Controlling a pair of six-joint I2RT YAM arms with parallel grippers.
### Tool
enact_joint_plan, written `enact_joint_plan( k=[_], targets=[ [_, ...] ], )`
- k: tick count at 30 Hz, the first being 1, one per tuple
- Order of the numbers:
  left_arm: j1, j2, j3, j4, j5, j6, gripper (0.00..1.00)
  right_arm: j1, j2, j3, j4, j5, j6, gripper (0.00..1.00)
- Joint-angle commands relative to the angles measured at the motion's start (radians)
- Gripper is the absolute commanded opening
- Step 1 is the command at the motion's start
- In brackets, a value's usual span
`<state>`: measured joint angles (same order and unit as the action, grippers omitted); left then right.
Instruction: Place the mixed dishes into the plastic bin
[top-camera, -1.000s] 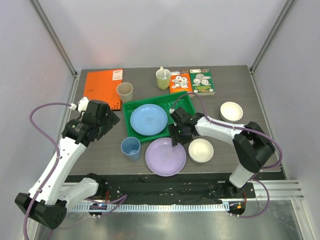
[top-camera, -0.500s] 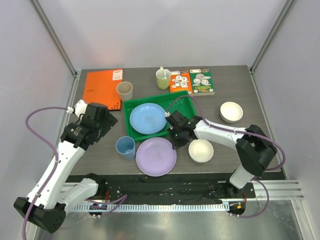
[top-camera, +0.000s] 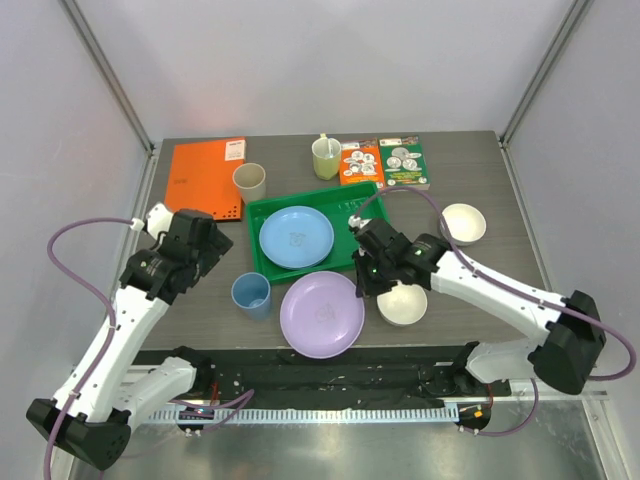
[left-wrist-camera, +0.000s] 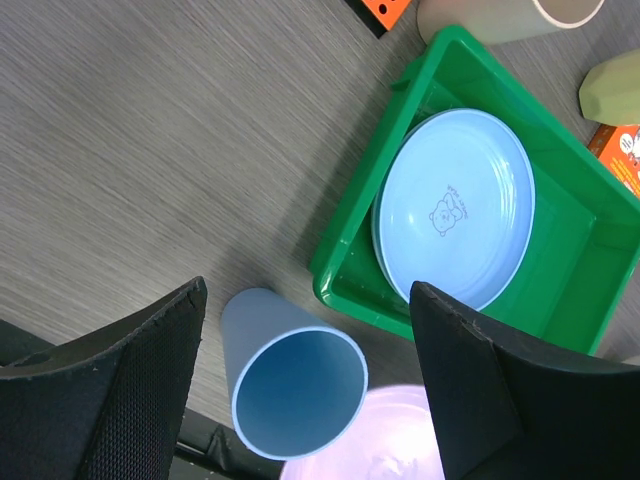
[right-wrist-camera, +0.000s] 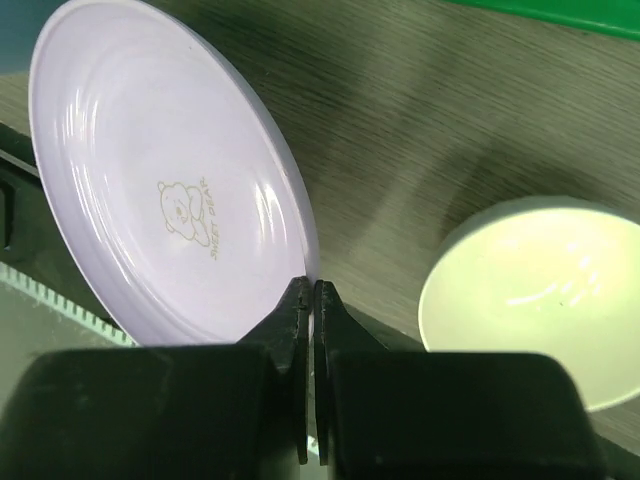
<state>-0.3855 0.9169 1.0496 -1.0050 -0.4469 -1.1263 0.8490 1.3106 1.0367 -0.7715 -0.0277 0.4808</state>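
The lilac plate (top-camera: 322, 314) hangs tilted near the table's front edge, my right gripper (top-camera: 366, 288) shut on its right rim. In the right wrist view the jaws (right-wrist-camera: 311, 290) pinch the rim of the lilac plate (right-wrist-camera: 170, 210). Light blue plates (top-camera: 296, 237) lie stacked in the green plastic bin (top-camera: 345, 205). The blue cup (top-camera: 251, 294) stands left of the lilac plate. My left gripper (top-camera: 190, 250) hovers open above and left of it; in the left wrist view the blue cup (left-wrist-camera: 290, 385) shows between the spread fingers (left-wrist-camera: 120, 390). A beige cup (top-camera: 249, 182) stands behind the bin.
One cream bowl (top-camera: 404, 303) sits right beside the right gripper, another (top-camera: 462, 223) at the far right. An orange folder (top-camera: 205, 175) lies back left. A yellow-green mug with a spoon (top-camera: 326, 157) and two booklets (top-camera: 385, 163) stand at the back.
The right gripper has shut on the lilac plate's rim and tipped the plate up. Its arm has swung out to the right. The blue cup has shifted slightly left.
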Motion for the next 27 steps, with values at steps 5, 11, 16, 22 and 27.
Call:
enact_joint_plan(
  k=[5, 11, 16, 22, 27],
  targets=[
    [0.004, -0.029, -0.026, 0.009, -0.046, -0.035, 0.82, 0.002, -0.068, 0.203, -0.049, 0.08, -0.014, 0.01],
    [0.004, -0.021, -0.054, 0.031, 0.005, -0.047, 0.82, -0.063, 0.09, 0.382, -0.046, 0.098, -0.079, 0.01],
    [0.004, -0.013, -0.068, 0.062, 0.068, -0.061, 0.82, -0.168, 0.217, 0.474, 0.023, 0.057, -0.1, 0.01],
    [0.004, -0.004, -0.083, 0.069, 0.068, -0.049, 0.82, -0.277, 0.421, 0.583, 0.1, -0.02, -0.088, 0.01],
    [0.004, 0.008, -0.088, 0.074, 0.066, -0.036, 0.82, -0.274, 0.579, 0.687, 0.118, -0.034, -0.024, 0.01]
  ],
)
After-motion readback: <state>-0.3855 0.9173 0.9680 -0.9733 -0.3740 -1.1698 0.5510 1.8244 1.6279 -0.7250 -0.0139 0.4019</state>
